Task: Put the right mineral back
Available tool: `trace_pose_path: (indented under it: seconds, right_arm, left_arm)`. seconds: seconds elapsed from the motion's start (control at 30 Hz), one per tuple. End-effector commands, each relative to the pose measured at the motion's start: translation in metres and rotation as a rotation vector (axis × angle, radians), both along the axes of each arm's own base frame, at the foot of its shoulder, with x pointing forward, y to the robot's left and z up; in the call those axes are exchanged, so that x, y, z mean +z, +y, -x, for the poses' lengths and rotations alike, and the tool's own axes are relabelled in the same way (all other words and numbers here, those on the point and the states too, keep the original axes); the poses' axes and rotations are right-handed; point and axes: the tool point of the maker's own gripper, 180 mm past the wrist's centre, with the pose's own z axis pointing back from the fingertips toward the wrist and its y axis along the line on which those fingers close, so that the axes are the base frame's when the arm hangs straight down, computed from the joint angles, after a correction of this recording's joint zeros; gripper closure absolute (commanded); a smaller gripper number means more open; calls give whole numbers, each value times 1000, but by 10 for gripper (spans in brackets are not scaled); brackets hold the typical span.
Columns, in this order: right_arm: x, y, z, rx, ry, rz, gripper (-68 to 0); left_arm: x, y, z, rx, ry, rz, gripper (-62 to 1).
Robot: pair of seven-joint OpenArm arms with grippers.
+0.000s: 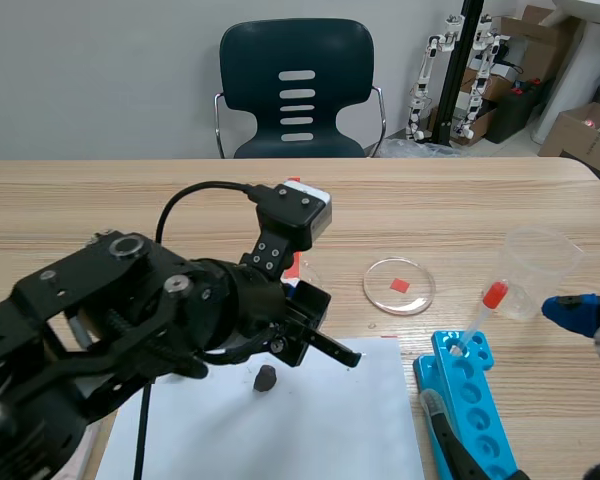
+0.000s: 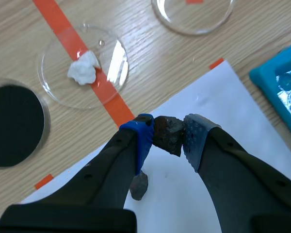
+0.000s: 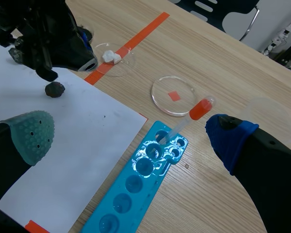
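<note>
Clamping mineral (image 2: 166, 136), left tool (image 2: 169, 133) over paper (image 2: 208, 102), wooden table (image 1: 430, 200); right tool (image 3: 131, 135) agape; chair (image 1: 296, 60) behind.

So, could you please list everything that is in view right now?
Held mineral: one, dark, between the left pincer's pads.
Loose mineral: one, dark, on the paper under that pincer.
White mineral: one, white, in the taped dish.
Taped dish: one, clear, over the orange tape line.
Empty dish: one, clear, over an orange square.
Black disc: one, black, beside the taped dish.
Paper: one, white, table's near edge.
Well tray: one, blue, beside the paper.
Pipette: one, red bulb, leaning in the tray.
Cup: one, clear, beyond the tray.
Chair: one, dark green, behind the table.
Left pincer: one, black, shut on the held mineral.
Right pincer: one, black, open near the tray.
</note>
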Motion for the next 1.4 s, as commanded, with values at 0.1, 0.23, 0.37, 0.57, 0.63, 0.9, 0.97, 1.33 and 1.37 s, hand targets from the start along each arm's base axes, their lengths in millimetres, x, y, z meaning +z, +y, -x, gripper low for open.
trace_pose_path:
  seconds: [0.1,0.23,0.37,0.57,0.63,0.9,0.97,1.33,1.37]
  right_arm:
    - [8,1,-4,5,-32,-10,-679]
    - [8,1,-4,5,-32,-10,-679]
    - [8,1,-4,5,-32,-10,-679]
    - [8,1,-4,5,-33,-10,-679]
    - [8,1,-4,5,-33,-10,-679]
    - [8,1,-4,5,-33,-10,-679]
    - [8,1,-4,5,-33,-10,-679]
    - [8,1,-4,5,-33,-10,-679]
    - [8,1,-4,5,-33,-10,-679]
  left_arm:
    - [-6,-3,-11,50,56,-21,-113]
    - [-19,-6,-13,58,124,-57,-113]
    - [-28,-13,-11,56,168,-75,-113]
    - [-36,-25,-6,53,223,-75,-114]
    - [-38,-29,-4,51,233,-71,-117]
    - [-43,-43,-1,47,244,-55,-117]
    - [-43,-46,-2,47,236,-49,-117]
    - [-53,-50,-6,58,231,-51,-117]
    - [-53,-50,-7,58,226,-49,-117]
